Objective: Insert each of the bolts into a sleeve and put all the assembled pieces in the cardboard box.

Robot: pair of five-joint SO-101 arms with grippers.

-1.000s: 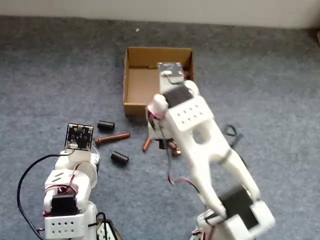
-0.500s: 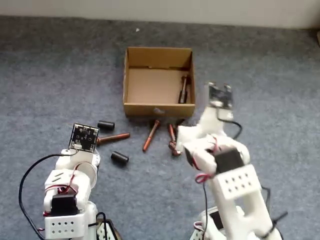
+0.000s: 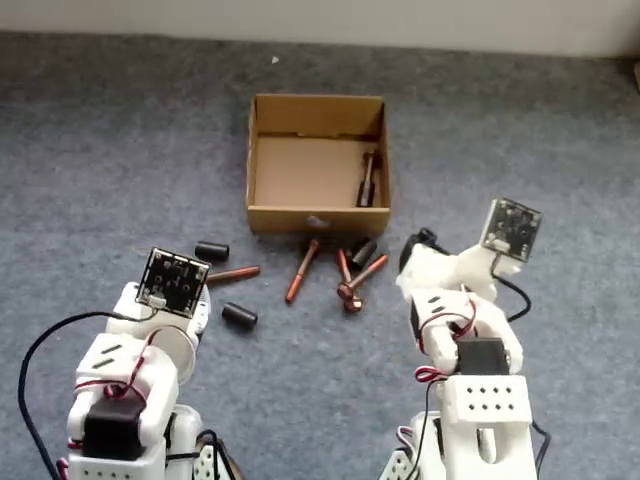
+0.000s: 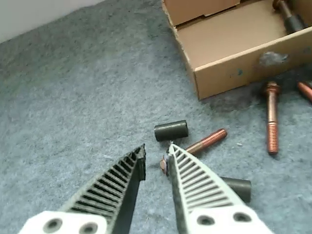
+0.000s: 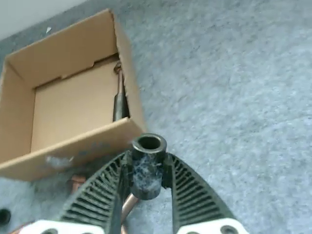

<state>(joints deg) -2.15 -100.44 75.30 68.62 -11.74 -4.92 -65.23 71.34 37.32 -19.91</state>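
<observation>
The cardboard box [image 3: 265, 160] stands at the table's far middle, with one assembled bolt-and-sleeve piece [image 3: 367, 180] lying along its right wall. In front of the box, several copper bolts [image 3: 302, 270] and black sleeves [image 3: 211, 251] lie loose on the carpet. My right gripper [image 5: 146, 168] is shut on an upright black sleeve [image 5: 147, 163], just right of the loose bolts and in front of the box [image 5: 73, 97]. My left gripper [image 4: 156, 151] hangs slightly open with nothing between its fingers, above a bolt [image 4: 202, 144] and near a sleeve [image 4: 171, 130].
Grey carpet covers the whole table. A further sleeve [image 3: 239, 317] lies close to the left arm's base, and another sleeve [image 3: 363, 250] rests among the bolts. A black cable [image 3: 515, 290] trails beside the right arm. Open carpet lies left and right of the box.
The right arm has drawn back from over the box to the carpet in front of its right corner, leaving the assembled piece visible inside. The left arm has drawn back slightly.
</observation>
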